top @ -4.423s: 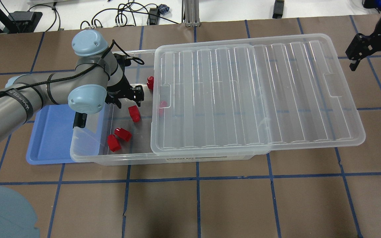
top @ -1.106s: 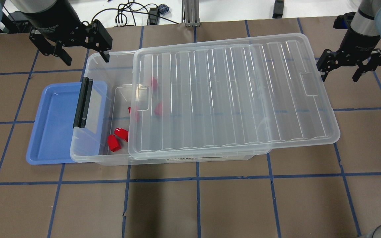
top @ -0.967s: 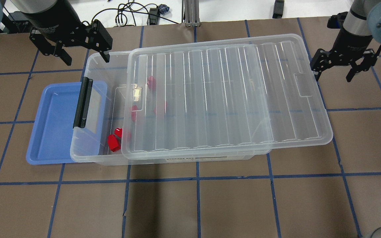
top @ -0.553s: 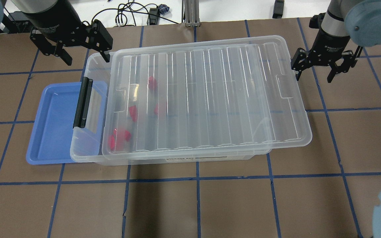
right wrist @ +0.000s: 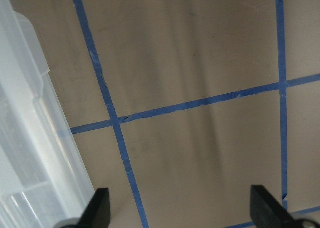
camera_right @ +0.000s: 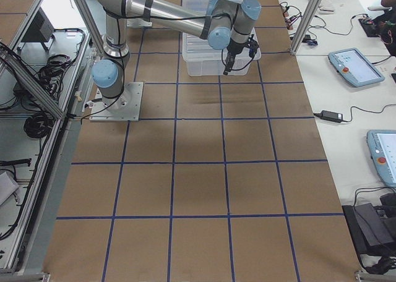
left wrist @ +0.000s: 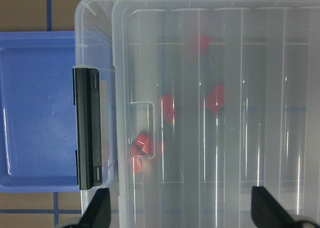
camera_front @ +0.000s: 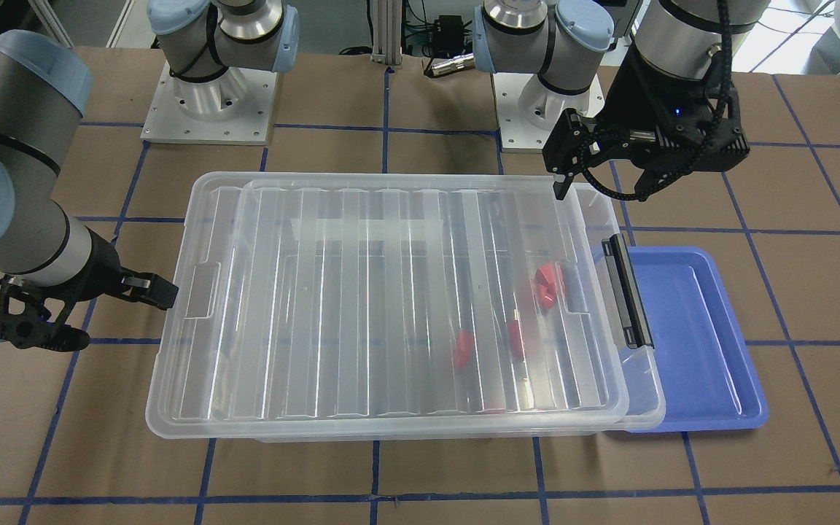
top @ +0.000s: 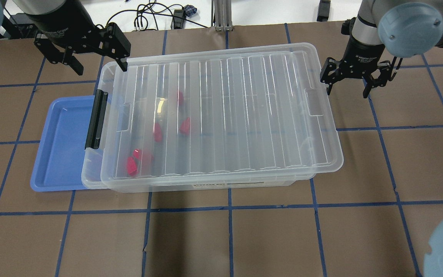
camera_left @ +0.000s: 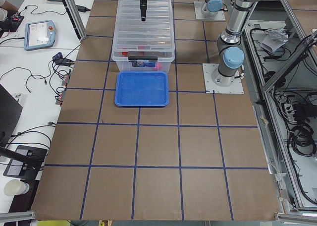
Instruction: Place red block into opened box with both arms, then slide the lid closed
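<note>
Both spread wide, empty — right gripper (top: 346, 91) beside the lid's (top: 244, 115) end, left gripper (top: 101, 69) above its corner; red blocks (top: 185, 126) underneath, in the box (top: 90, 179).

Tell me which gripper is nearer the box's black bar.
Left. The left gripper hovers by the box corner beside the black bar; the right gripper is beyond the far end of the lid.
</note>
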Available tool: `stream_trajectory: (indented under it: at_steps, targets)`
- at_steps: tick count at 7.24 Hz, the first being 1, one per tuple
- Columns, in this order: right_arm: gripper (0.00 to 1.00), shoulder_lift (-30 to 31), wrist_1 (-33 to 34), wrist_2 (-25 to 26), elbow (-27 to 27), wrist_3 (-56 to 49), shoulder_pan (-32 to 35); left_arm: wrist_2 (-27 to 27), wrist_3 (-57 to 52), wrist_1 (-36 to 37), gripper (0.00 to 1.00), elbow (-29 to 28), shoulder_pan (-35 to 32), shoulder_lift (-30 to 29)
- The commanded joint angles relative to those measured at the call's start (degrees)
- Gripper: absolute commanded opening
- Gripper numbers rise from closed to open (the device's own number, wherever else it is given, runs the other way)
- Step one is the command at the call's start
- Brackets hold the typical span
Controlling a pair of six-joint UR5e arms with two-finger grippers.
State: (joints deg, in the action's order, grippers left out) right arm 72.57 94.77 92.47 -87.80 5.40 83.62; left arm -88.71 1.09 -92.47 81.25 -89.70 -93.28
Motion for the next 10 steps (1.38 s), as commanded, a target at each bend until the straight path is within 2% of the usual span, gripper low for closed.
stream_trajectory:
  at_steps: [1, 3, 10]
  targets:
    - [1.00, -0.1, 0.1, -0.1, 0.0, 0.3, 0.7, 0.0, -0.1, 0.0, 1.00, 0.0, 0.0, -0.2]
    - [1.00, -0.1, 0.0, -2.1, 0.0, 0.4, 0.8, 0.0, 0.0, 0.0, 1.00, 0.0, 0.0, 0.0]
    - [1.00, 0.3, 0.0, -1.9, 1.0, 0.2, 1.6, -0.1, -0.1, 0.0, 1.00, -0.2, 0.0, -0.1]
